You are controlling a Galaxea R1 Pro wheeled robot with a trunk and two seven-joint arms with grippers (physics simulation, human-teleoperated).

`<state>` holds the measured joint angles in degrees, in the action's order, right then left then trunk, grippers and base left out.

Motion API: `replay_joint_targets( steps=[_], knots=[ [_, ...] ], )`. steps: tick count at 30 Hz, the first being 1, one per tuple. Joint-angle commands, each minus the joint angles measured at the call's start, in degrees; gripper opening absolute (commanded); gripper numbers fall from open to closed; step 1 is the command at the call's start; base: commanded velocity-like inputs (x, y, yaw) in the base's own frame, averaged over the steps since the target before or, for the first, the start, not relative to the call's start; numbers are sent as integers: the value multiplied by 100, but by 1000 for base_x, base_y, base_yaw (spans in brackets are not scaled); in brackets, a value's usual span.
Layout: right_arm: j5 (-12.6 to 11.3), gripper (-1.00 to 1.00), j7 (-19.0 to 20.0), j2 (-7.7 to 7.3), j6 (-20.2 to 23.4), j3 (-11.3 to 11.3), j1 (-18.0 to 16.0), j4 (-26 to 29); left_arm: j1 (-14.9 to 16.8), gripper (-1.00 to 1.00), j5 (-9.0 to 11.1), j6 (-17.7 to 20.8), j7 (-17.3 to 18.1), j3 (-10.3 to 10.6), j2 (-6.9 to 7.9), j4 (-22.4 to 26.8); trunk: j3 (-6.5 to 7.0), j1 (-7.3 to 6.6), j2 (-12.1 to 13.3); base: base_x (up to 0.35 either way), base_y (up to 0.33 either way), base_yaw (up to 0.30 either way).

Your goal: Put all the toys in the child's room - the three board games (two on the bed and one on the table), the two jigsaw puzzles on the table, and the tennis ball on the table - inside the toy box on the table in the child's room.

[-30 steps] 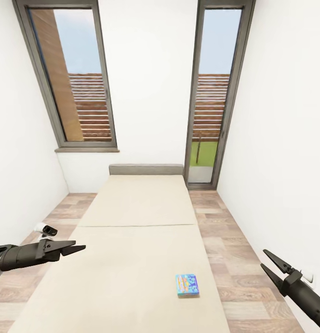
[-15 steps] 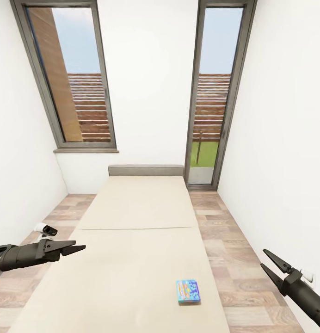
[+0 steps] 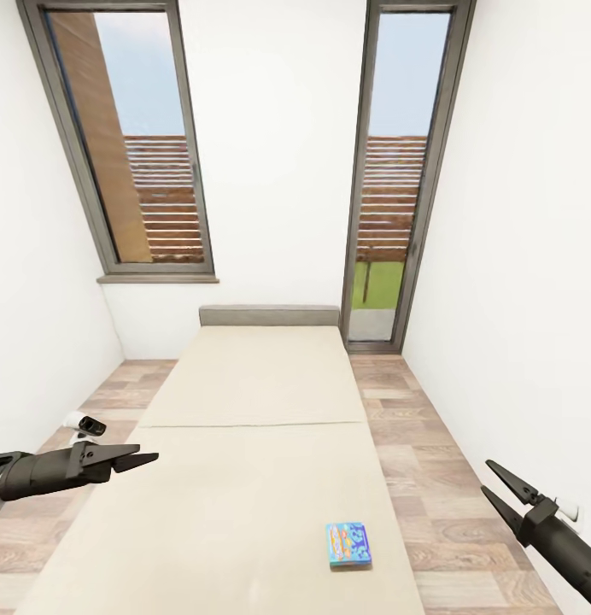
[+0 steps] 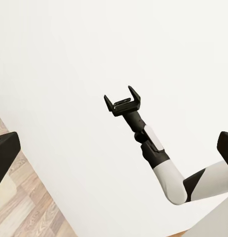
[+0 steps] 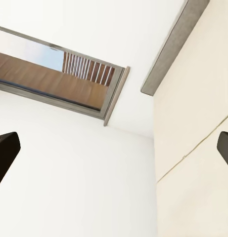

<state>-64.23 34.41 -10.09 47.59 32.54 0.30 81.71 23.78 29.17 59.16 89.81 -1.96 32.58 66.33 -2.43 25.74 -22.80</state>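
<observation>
A blue-and-orange board game (image 3: 348, 545) lies flat on the beige bed (image 3: 253, 444), low and right of centre in the head view, near the mattress's right edge. The left end effector (image 3: 142, 459) hangs at the lower left over the bed's left edge with its fingers spread and empty. The right end effector (image 3: 494, 482) sits at the lower right above the wood-plank floor (image 3: 432, 495), also spread and empty, well apart from the game.

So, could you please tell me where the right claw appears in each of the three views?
Head view: right claw low at the right, over the floor beside the bed.
Left wrist view: near the middle, against the white wall.
Right wrist view: its dark fingertips frame the scene.
Shared landmark: the bed's beige mattress, in head and right wrist views.
</observation>
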Motion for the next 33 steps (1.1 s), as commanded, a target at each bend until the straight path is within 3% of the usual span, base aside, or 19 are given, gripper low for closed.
replay_joint_targets(
  steps=[1, 15, 21, 27, 29, 33],
  knots=[
    [-11, 100, 1, -1, 31, 4, -3, 1, 4, 100, 1, 61, 20, 3, 2, 0, -12, 4, -12, 34, 0, 0],
    [-8, 100, -13, -1, 26, 7, -2, -3, 4, 100, 1, 61, 20, 3, 2, 1, -12, 4, -12, 6, 0, 0],
    [54, 100, -298, -23, 28, -39, -6, 28, 4, 100, 1, 61, 20, 3, 2, 1, -12, 4, -12, 0, 0, 0],
    [641, 100, -1395, -45, 76, -336, -16, 251, 4, 100, 1, 61, 20, 3, 2, -1, -12, 4, -12, 0, 0, 0],
    [865, 100, -2110, -19, 94, -503, -31, 424, 4, 100, 1, 61, 20, 3, 3, -1, -12, 4, -12, 0, 0, 0],
    [952, 100, -2891, -10, 105, -754, -78, 479, 4, 100, 1, 61, 20, 3, 3, -2, -12, 4, -12, 0, 0, 0]
  ],
)
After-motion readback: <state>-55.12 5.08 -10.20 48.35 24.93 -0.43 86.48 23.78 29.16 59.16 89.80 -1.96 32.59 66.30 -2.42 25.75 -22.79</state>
